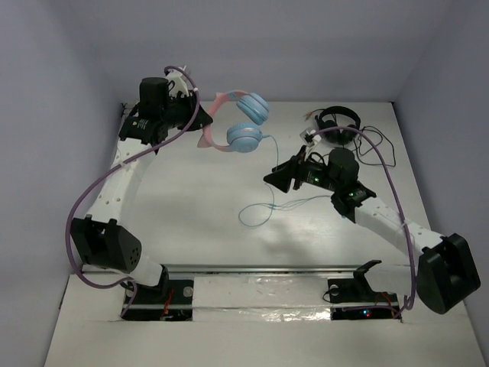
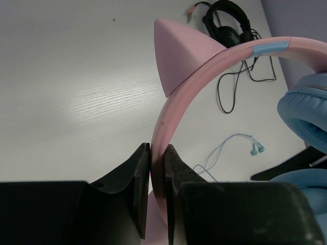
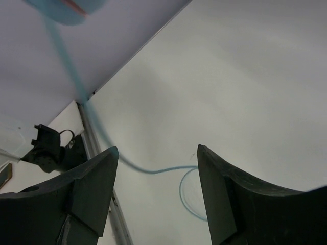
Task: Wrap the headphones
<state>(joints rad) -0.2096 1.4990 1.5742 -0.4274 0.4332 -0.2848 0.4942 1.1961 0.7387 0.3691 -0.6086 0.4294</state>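
**Two arms out, the left one clamped on the pink band**

My left gripper (image 1: 203, 121) sits near the far left corner of the table (image 1: 191, 206). In its wrist view the two fingers (image 2: 140, 189) are drawn narrow against either side of the pink headband (image 2: 204, 64), just below one cat ear (image 2: 179, 48), so it grips the headphones (image 1: 246, 136) by the band. The headphones sit close to the far edge, a little left of centre, with both light blue ear cups (image 1: 252, 105) pointing toward the right side.

The thin blue cable (image 1: 256, 214) drops from the nearer cup and ends in a loose loop lying on the middle of the table. My right gripper (image 1: 276, 177) hangs just beside that cable, with its fingers spread wide. In its wrist view a stretch of cable crosses the gap between them, and I cannot tell whether it touches either one.

The black headphones (image 1: 338, 122) lie at the far right corner, well apart from both grippers.
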